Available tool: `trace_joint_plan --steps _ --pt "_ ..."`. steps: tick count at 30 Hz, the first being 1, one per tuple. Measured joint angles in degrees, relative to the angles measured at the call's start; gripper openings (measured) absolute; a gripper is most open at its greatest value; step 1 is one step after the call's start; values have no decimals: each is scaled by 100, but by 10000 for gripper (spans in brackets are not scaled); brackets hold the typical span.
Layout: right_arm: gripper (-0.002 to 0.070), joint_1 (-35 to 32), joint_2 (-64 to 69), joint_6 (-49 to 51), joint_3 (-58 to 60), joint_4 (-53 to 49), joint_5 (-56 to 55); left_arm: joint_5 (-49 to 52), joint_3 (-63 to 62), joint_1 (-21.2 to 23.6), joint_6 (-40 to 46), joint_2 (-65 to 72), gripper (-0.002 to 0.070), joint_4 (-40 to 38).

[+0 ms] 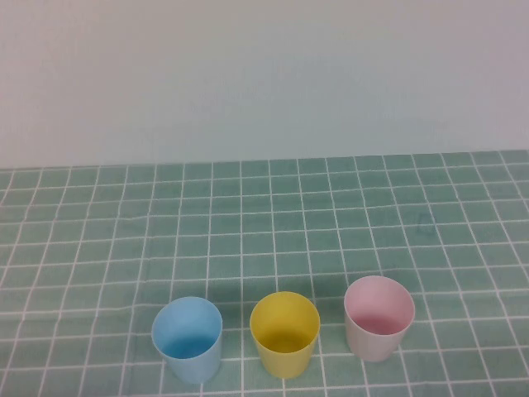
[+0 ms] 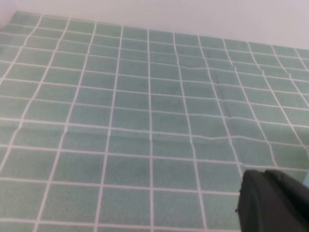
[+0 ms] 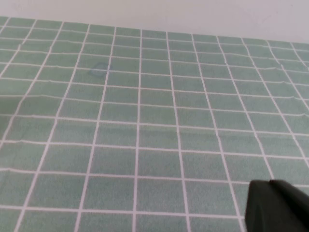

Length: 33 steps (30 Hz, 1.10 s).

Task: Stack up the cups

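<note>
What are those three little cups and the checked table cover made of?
The blue cup, yellow cup and pink cup look like thin plastic: plain even colour, smooth matte walls, thin rims. The cover seems a soft cloth or vinyl sheet, since it creases. Only a dark bit of each gripper, left and right, shows, away from the cups.

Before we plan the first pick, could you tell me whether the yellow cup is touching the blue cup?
Apart. The high view shows green cloth between the yellow cup and the blue cup. Neither the left gripper nor the right gripper is near them.
</note>
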Motion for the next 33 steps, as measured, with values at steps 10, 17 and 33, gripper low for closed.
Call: trace_joint_plan --steps 10,17,33 --pt "-1 0 0 0 0 0 0 0 0 0 0 0 -1 0" --pt "-1 0 0 0 0 -13 0 -186 0 0 0 0 -1 25" --pt "-1 0 0 0 55 -39 -2932 -2866 0 0 11 10 -1 28"
